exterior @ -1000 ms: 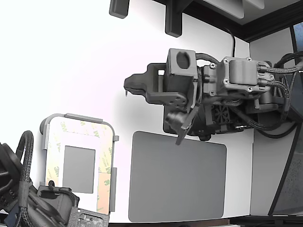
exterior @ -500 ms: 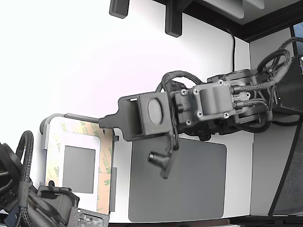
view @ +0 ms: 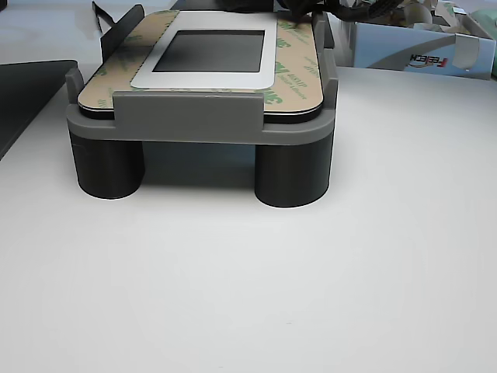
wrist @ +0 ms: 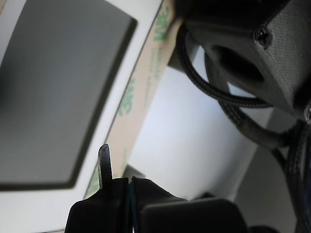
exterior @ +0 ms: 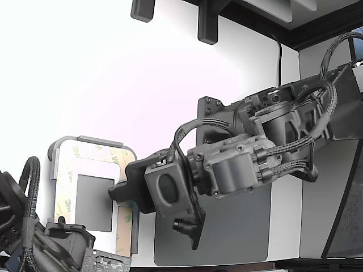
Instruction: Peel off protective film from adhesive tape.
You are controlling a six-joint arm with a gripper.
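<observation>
A white plate (exterior: 85, 170) with a small grey rectangle (exterior: 93, 203) lies in a grey fixture (exterior: 93, 140) at the exterior view's lower left. Adhesive tape frames the rectangle. Protective film with green 3M print covers the top strip (exterior: 96, 153) and the left strip (exterior: 63, 181). The lower right strip (exterior: 123, 233) is tan-peach with green 3M print. My gripper (exterior: 115, 192) is over the plate's right edge. In the wrist view the jaws (wrist: 124, 182) are shut, with a thin tip beside the printed film strip (wrist: 141, 92) and the grey rectangle (wrist: 53, 92). Nothing shows between the jaws.
A large dark grey rounded mat (exterior: 238, 226) lies to the exterior view's right of the fixture, partly under my arm. A second arm (exterior: 34, 243) with cables sits at the lower left corner. The other view shows the fixture (view: 202, 116) raised on round legs and boxes (view: 419, 47) behind it.
My arm has swung down and to the exterior view's left, from above the mat to the plate's right edge. The plate and tape have not moved.
</observation>
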